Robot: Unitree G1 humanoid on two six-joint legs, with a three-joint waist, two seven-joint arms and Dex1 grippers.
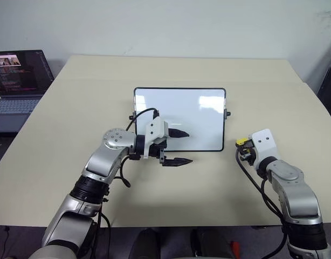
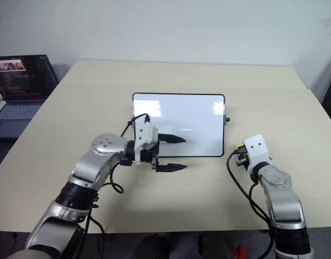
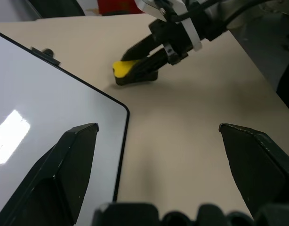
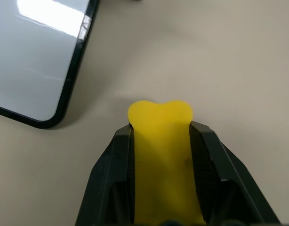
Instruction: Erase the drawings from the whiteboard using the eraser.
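- My right pincer point(image 4: 161, 141) is clamped on the yellow eraser point(image 4: 163, 155), low over the beige surface point(image 1: 74, 108), just right of the whiteboard point(image 1: 179, 108).
- My left pincer point(image 2: 175, 153) hangs released, one finger over the whiteboard's near edge, one off it.
- Board face looks blank, just glare.
- Laptop point(image 1: 17, 81) far left.

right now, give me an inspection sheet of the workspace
surface: beige table, bare around the board
job's things: whiteboard stands propped up, no red drawings seen on it; yellow eraser off the board, to its right
clutter: nothing seen
grippers: left gripper open over the board's near edge; right gripper shut on the eraser
cables: black cables along both arms
surroundings: open laptop at the left, pale wall behind
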